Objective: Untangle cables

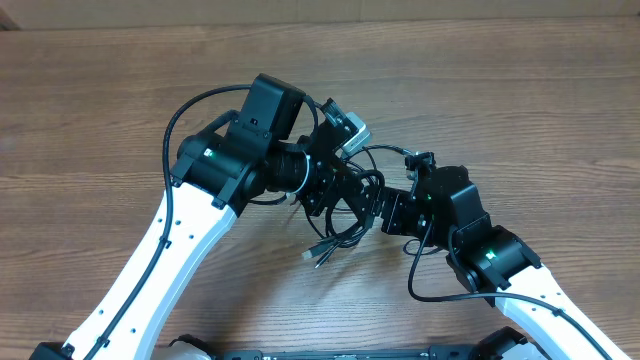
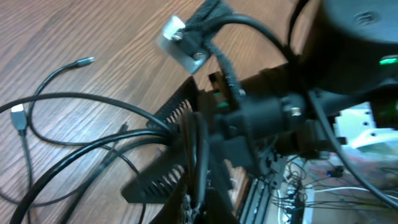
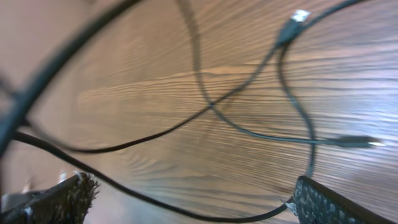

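Overhead: a brown wood-grain table (image 1: 100,80) with two white-and-black arms meeting near centre. The left arm (image 1: 190,230) reaches in from 7 o'clock, the right arm (image 1: 500,260) from 5 o'clock.

Thin black cables with small plug ends (image 1: 345,238) hang bunched in loose loops above the table just below centre, between the two arm tips. Two loose plug ends (image 1: 314,255) trail out of the bunch toward 7 o'clock.

Left jaws: pressed together, at about 10 o'clock of the bunch. In the left wrist view they sit at the bottom edge, 6 o'clock, with black cords running down into them, so they are pinching the cables (how many strands, cannot tell; too blurred).

Right jaws: spread wide, at 3 o'clock of the bunch. The right wrist view puts the two ribbed black fingertips (image 3: 323,202) at 5 and 7 o'clock, well apart. Cords cross the gap between them, and one cord runs up to the 5 o'clock tip, though contact is unclear.

Plugs on the table:
- Left wrist view: a silvery flat plug (image 2: 18,117) at 9 o'clock and a slim metal-tipped plug (image 2: 84,61) at 10 o'clock.
- Right wrist view: one plug at 1 o'clock and another at 3 o'clock.
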{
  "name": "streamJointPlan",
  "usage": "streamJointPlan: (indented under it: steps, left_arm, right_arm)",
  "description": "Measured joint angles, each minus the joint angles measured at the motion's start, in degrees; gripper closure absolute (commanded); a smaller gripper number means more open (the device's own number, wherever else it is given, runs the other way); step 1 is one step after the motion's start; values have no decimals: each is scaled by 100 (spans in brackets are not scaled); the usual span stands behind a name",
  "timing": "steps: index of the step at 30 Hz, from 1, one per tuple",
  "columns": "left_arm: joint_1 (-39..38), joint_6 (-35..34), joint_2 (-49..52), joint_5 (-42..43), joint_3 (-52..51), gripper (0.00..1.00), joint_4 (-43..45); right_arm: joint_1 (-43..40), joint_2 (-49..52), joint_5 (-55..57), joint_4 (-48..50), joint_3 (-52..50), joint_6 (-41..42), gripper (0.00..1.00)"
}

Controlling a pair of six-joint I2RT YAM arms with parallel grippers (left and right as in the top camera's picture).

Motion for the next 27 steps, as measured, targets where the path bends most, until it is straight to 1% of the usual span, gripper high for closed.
streamJointPlan:
  steps: [6, 9, 11, 13, 19, 21, 22, 24, 25, 27]
  left_arm:
    - [33, 0, -313, 101, -33, 96, 90]
    - [203, 2, -715, 181, -33, 96, 208]
    - [411, 2, -1158, 249, -28, 96, 260]
    - [533, 2, -1375, 273, -24, 96, 258]
    - [678, 0, -1495, 256, -20, 95, 131]
    - [678, 0, -1460, 122, -20, 82, 9]
    - [678, -4, -1443, 39, -20, 81, -57]
    - [678, 2, -1346, -101, -17, 75, -179]
    - [678, -7, -1270, -149, -17, 70, -216]
    - [678, 4, -1095, -201, -17, 67, -280]
  right_arm:
    - [24, -35, 608, -612, 24, 31, 0]
    - [22, -33, 839, -809, 22, 28, 0]
    - [22, -33, 953, -820, 22, 31, 0]
    - [22, -33, 999, -866, 22, 28, 0]
    - [22, -33, 1064, -901, 22, 26, 0]
    - [22, -33, 1075, -907, 22, 28, 0]
    - [22, -33, 1080, -916, 22, 28, 0]
    - [22, -33, 1099, -938, 22, 28, 0]
    - [22, -33, 1161, -1023, 22, 72, 0]
    - [11, -33, 1320, -1362, 22, 273, 0]
